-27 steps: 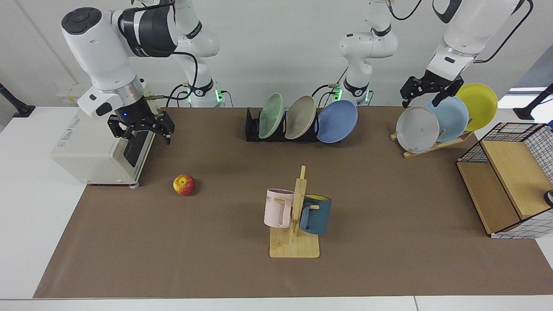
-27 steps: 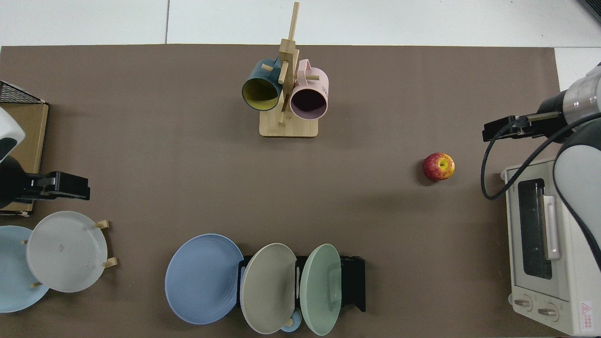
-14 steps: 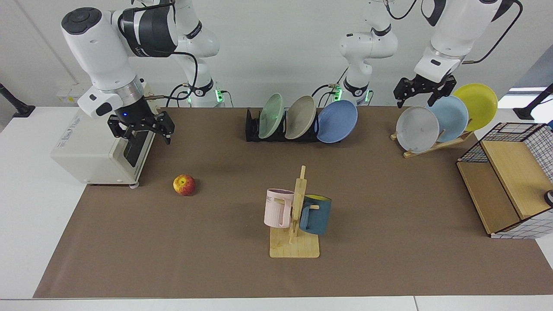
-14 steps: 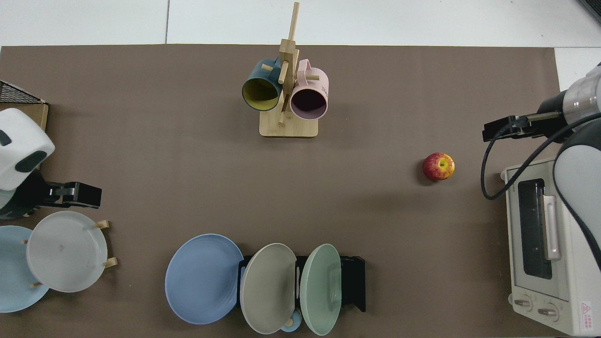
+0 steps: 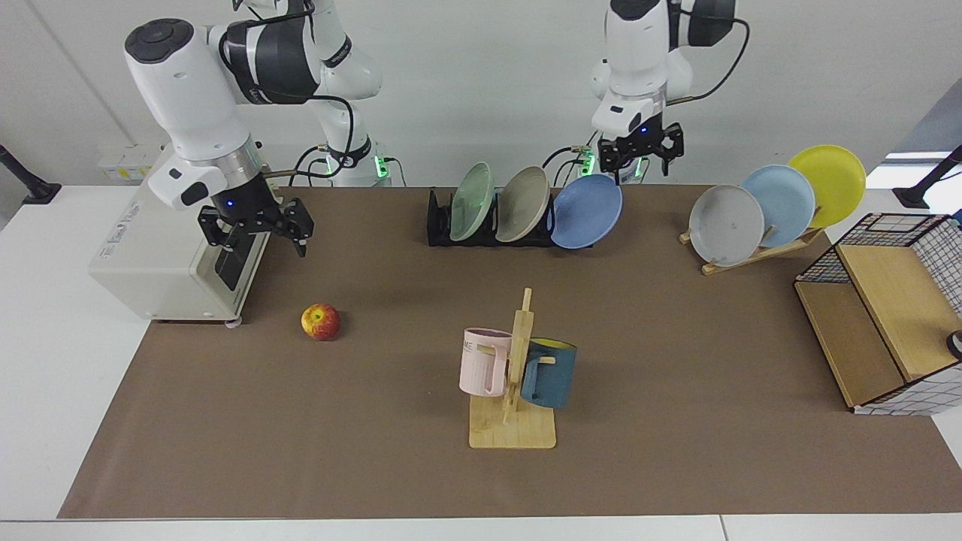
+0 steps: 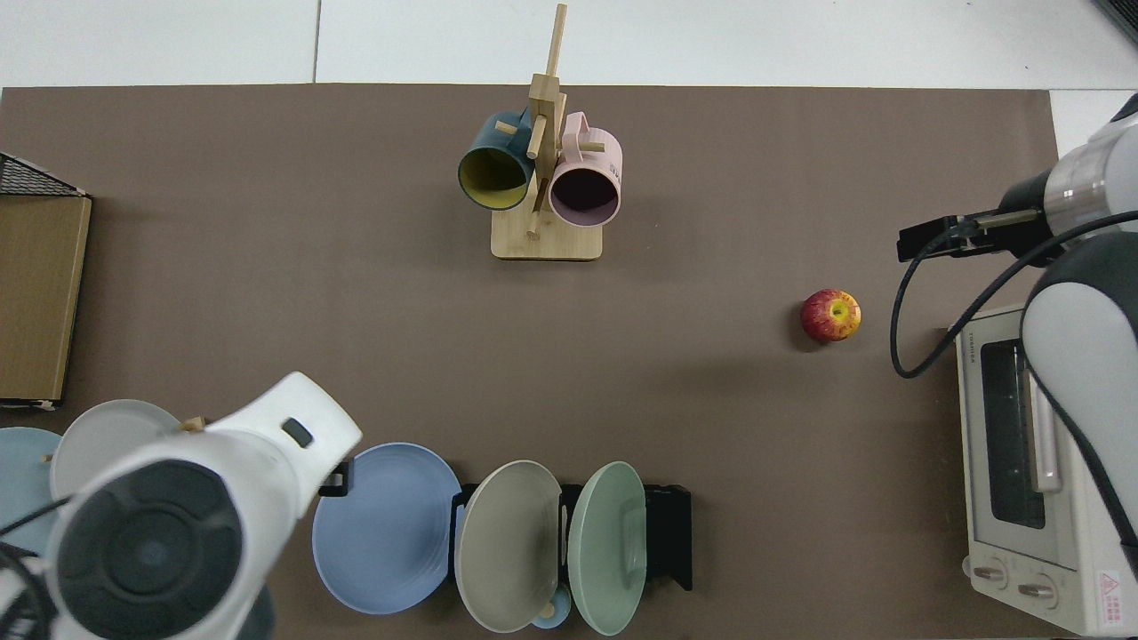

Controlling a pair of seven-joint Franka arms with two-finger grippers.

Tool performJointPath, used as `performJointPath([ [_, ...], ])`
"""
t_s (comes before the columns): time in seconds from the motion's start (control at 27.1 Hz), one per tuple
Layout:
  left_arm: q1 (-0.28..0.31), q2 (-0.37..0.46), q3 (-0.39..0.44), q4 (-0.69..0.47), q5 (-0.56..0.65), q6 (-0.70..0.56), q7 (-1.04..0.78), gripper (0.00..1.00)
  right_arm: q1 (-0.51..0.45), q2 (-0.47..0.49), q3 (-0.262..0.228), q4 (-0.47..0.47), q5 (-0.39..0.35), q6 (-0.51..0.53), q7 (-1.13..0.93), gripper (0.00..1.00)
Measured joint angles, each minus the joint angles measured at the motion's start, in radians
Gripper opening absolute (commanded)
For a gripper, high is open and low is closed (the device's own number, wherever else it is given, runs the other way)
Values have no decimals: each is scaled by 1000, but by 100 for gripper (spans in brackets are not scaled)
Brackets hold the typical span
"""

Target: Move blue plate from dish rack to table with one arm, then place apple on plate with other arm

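The left gripper (image 5: 641,155) hangs with fingers spread wide at 1 o'clock of the blue plate (image 5: 587,211), which leans in the dish rack (image 5: 440,222). The right gripper (image 5: 257,231), also spread wide and holding nothing, hovers at 11 o'clock of the apple (image 5: 321,321) on the table (image 5: 676,376).

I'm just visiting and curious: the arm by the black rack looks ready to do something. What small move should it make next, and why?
Probably lower the left hand onto the upper rim of the blue plate. The hand hangs open just above it, not touching, and the plate leans in the dish rack, not yet lifted out. The right hand, open, hovers above and behind the apple, which can wait.
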Motion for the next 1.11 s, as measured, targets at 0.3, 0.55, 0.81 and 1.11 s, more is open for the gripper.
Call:
performJointPath([
  [0.3,-21,-74,-34,-205,4,138,-75,88,3,44,-1,-120,-1,138,2,100],
  [0.55,-21,-85,-23,-293,5,206,-78,88,2,100,-1,-201,-1,272,2,100],
  [0.81,-24,-98,-31,-337,5,236,-85,81,3,151,-1,-231,-1,331,2,100],
  [1.11,-30,-97,-54,-368,5,252,-118,58,3,210,-1,-267,-1,384,2,100],
])
